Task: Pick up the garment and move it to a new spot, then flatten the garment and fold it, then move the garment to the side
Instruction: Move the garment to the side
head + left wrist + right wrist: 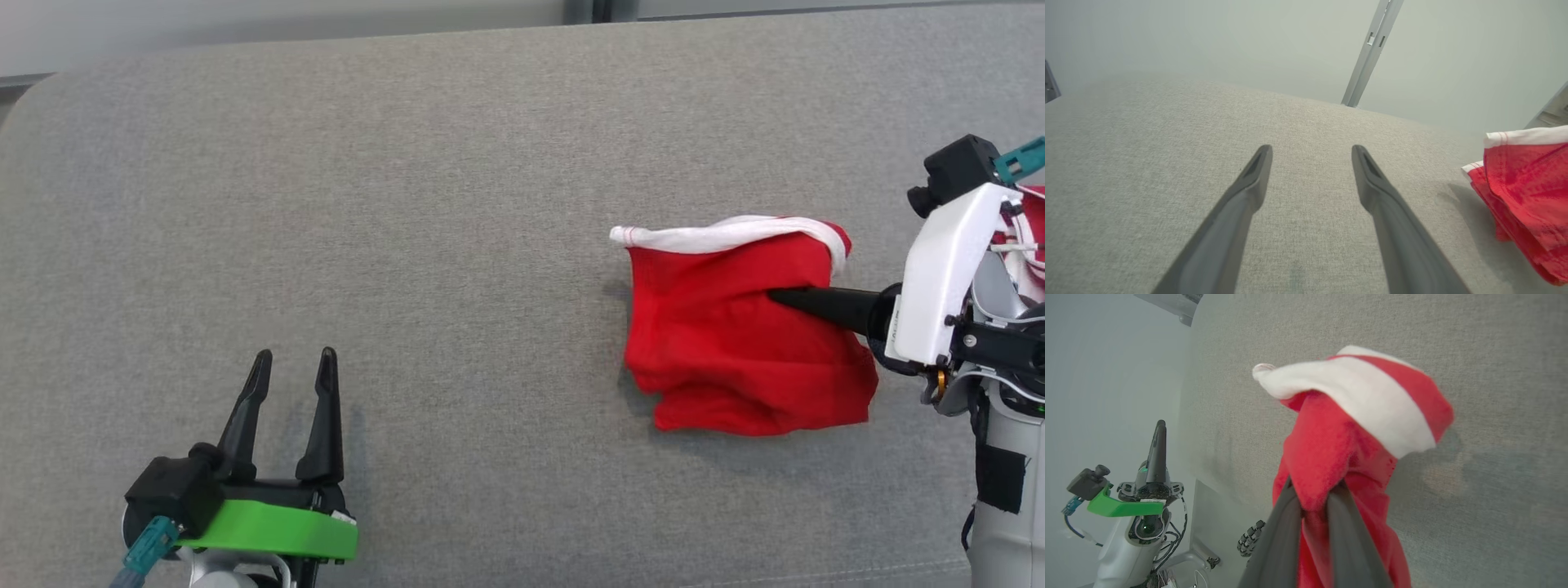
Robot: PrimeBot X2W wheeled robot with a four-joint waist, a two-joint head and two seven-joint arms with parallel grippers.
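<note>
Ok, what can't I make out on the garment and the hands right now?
- Head view: fingertips of the right hand are buried in the red garment.
- Left wrist view: the garment's far side is cut off by the right edge.
- Right wrist view: the garment's lower part hangs behind the fingers; the left hand is edge-on, so its gap is hidden.

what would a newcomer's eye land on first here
The bright red garment with its white band, bunched at the right of the grey surface. The right claw is shut on it, reaching in from the right edge. The left claw stands open at the lower left.
</note>
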